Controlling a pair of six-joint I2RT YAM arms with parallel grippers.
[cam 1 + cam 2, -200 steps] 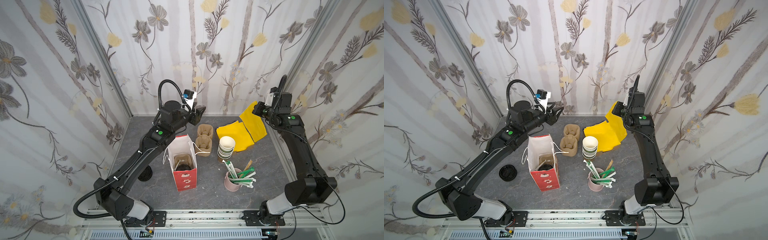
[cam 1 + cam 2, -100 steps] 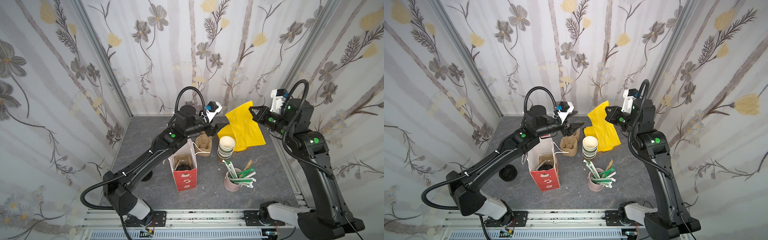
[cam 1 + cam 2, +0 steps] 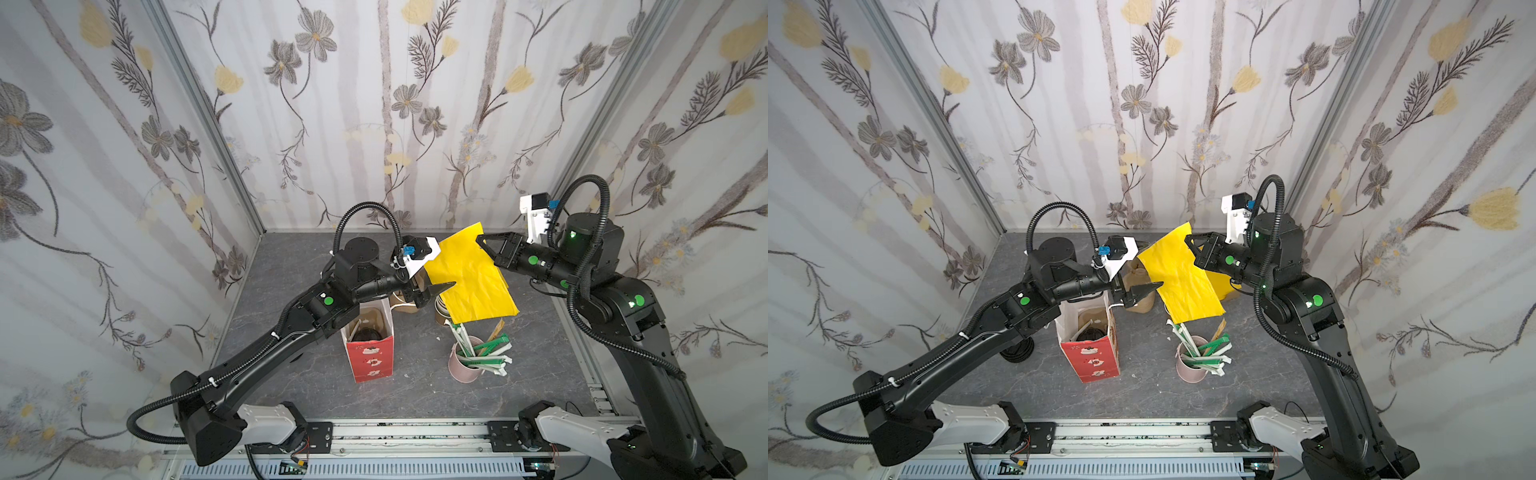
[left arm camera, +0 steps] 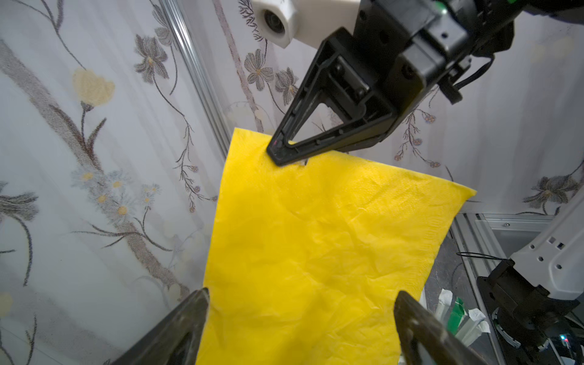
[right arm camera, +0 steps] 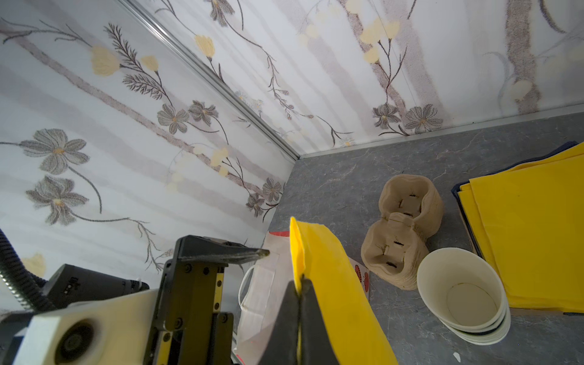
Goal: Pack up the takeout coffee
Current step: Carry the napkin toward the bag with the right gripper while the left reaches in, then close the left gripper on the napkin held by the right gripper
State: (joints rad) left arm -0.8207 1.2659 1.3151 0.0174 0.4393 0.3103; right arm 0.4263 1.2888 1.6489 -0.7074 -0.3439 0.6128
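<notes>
- The right gripper (image 3: 481,240) pinches the top edge of a yellow napkin (image 3: 469,282), which hangs in the air over the cup stack, to the right of the red bag (image 3: 371,362).
- The left gripper (image 4: 300,303) has its jaws spread wide at the napkin's lower part, holding nothing.
- The coffee (image 3: 368,333) sits inside the bag.

Hanging yellow napkin (image 3: 469,282) hides the cup stack (image 3: 439,308) almost fully, rim sliver only. Of the takeout coffee (image 3: 367,333), deep in red bag (image 3: 372,365), only dark lid top shows, sides hidden. Pulp carriers (image 3: 1140,307) mostly behind napkin and left arm (image 3: 1075,286). Left wrist view crops left gripper (image 4: 301,294) fingers (image 4: 180,328) and napkin bottom; napkin pile (image 5: 537,237) cut by right wrist frame edge
</notes>
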